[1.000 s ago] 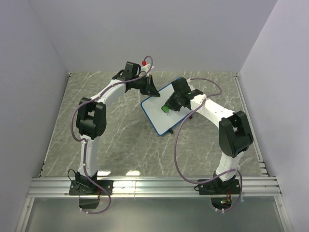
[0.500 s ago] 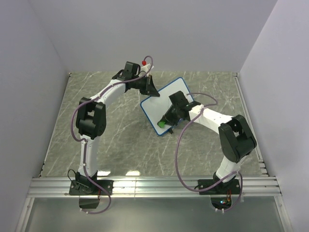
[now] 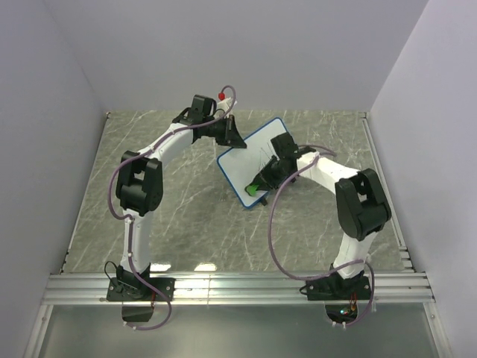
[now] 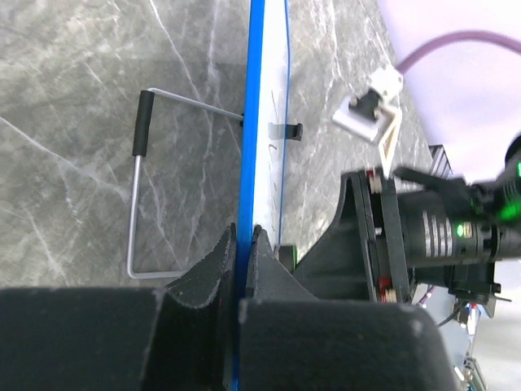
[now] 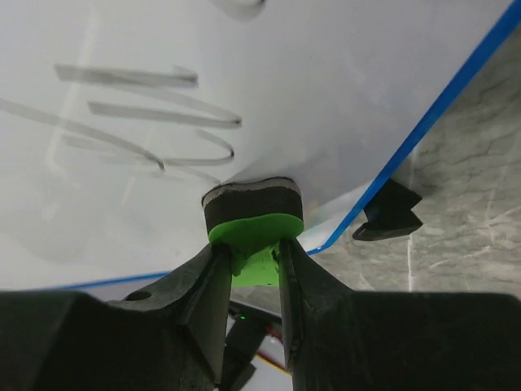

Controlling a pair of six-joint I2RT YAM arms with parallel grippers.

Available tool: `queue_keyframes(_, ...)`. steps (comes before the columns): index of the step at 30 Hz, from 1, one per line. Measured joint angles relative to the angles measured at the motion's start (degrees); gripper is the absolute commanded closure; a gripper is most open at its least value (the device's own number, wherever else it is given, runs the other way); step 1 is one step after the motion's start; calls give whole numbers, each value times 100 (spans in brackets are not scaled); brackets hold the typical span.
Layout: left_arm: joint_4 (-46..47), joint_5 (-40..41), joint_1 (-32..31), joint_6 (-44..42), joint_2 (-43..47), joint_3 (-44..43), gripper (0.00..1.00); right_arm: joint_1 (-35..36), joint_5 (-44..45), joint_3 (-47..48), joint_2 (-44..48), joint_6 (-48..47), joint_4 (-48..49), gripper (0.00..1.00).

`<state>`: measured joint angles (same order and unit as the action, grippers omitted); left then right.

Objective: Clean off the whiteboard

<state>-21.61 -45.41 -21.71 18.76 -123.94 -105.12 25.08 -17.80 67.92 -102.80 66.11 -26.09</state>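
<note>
Over the last second the green eraser (image 5: 252, 213) has been swept from the middle of the board (image 3: 257, 149) down to its near corner, and it now sits just inside that corner with some white between it and the blue frame. That looks like one wiping stroke run to its end. The job is not finished, though: the right wrist view shows grey strokes (image 5: 155, 122) on the white above the eraser, so more passes seem to be needed higher up. The board stands tilted on the far half of the desk (image 3: 149, 224), a little right of the middle. The left fingers (image 4: 228, 257) are clamped on the frame at its far-left edge, steadying it. The right fingers (image 5: 213, 277) are closed tight on the eraser's green body. In the top view the right arm covers the near-right part of the board, and the strokes there are too faint to judge. The left wrist view sees the board edge-on, with its wire stand (image 4: 138, 163) behind, so the surface cannot be read from it. Whether the eraser's dark pad presses flat on the white is hard to tell.
</note>
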Motion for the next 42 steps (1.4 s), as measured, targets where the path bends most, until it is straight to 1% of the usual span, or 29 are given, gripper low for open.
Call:
queue_keyframes(4,74,72,39,44,31,44,100,-356,-22,850,-452,-15,-691,100)
queue_keyframes(8,149,140,70,105,107,166,100,-828,181,1746,-855,-26,-1040,100)
queue_keyframes(13,164,197,74,212,177,273,100,-1187,509,2826,-1340,-35,-1082,100)
queue_keyframes(16,144,219,74,245,186,278,100,-1215,599,3167,-1506,11,-1019,100)
queue_keyframes(18,125,238,79,278,186,278,100,-1200,605,3233,-1552,61,-981,100)
queue_keyframes(24,74,286,96,321,186,278,100,-1104,612,3213,-1561,208,-702,100)
queue_keyframes(29,2,299,122,332,186,278,100,-909,610,2649,-1283,376,101,100)
queue_keyframes(33,-13,293,122,310,186,278,100,-531,588,2059,-896,518,717,100)
queue_keyframes(36,-48,278,125,291,188,275,100,-234,603,1410,-535,643,1237,100)
queue_keyframes(42,-46,269,129,280,192,269,100,-247,341,7,11,765,2044,100)
